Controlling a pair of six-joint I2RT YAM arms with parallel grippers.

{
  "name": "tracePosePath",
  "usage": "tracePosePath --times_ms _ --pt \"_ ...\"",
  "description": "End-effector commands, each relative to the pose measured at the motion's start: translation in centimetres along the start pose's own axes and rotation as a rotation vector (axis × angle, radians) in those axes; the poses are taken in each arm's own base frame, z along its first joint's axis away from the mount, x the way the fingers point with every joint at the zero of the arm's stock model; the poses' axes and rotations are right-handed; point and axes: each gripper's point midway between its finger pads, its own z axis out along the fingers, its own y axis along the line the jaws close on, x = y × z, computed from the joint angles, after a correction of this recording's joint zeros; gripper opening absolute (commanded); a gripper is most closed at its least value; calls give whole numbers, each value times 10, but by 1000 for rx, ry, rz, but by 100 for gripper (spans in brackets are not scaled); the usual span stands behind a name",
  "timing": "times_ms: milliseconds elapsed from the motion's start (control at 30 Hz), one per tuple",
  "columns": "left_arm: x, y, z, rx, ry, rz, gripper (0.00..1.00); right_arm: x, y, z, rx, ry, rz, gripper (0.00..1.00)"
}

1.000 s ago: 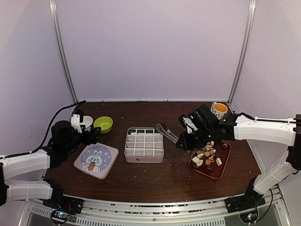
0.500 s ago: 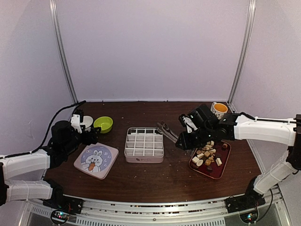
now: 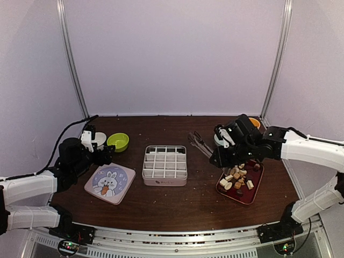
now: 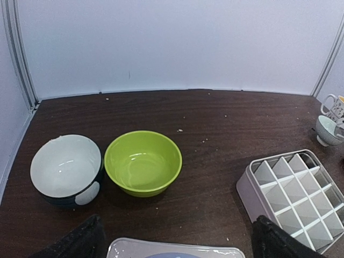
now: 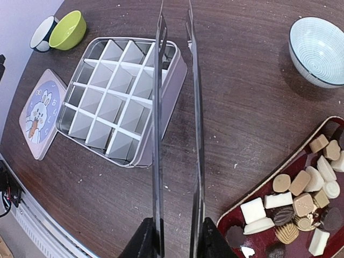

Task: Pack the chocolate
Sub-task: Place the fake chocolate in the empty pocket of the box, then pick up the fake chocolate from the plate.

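The chocolate (image 3: pixel 236 179) (image 5: pixel 301 198) lies as many small cream, tan and dark pieces on a dark red tray (image 3: pixel 252 196) (image 5: pixel 247 196) at the right. My right gripper (image 3: pixel 223 156) (image 5: pixel 174 239) hovers at the tray's left edge, shut on a pair of long metal tongs (image 3: pixel 199 144) (image 5: pixel 174 107). The tong blades stand apart with nothing between them, reaching over bare table toward the white gridded box (image 3: pixel 165 165) (image 5: pixel 118 102) (image 4: pixel 293 193), whose cells look empty. My left gripper (image 3: pixel 99 154) (image 4: pixel 174 242) is open and empty, above the far edge of the bunny lid (image 3: pixel 109 183) (image 4: pixel 172 250).
A green bowl (image 3: pixel 117 142) (image 4: pixel 142 161) and a white bowl with a dark outside (image 3: pixel 98 140) (image 4: pixel 65 166) stand at the back left. A striped bowl (image 5: pixel 320 49) and a mug (image 3: pixel 253 122) stand at the back right. Crumbs dot the table.
My right arm has drawn back to the right with the tongs, away from the gridded box and closer to the tray. The left arm has not moved.
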Motion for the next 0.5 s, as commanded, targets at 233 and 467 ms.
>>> tracePosePath --times_ms 233,467 --pt "-24 0 0 -8 -60 9 97 38 -55 -45 147 -37 80 25" --pt "-24 1 -1 -13 -61 12 97 76 -84 -64 232 50 145 25"
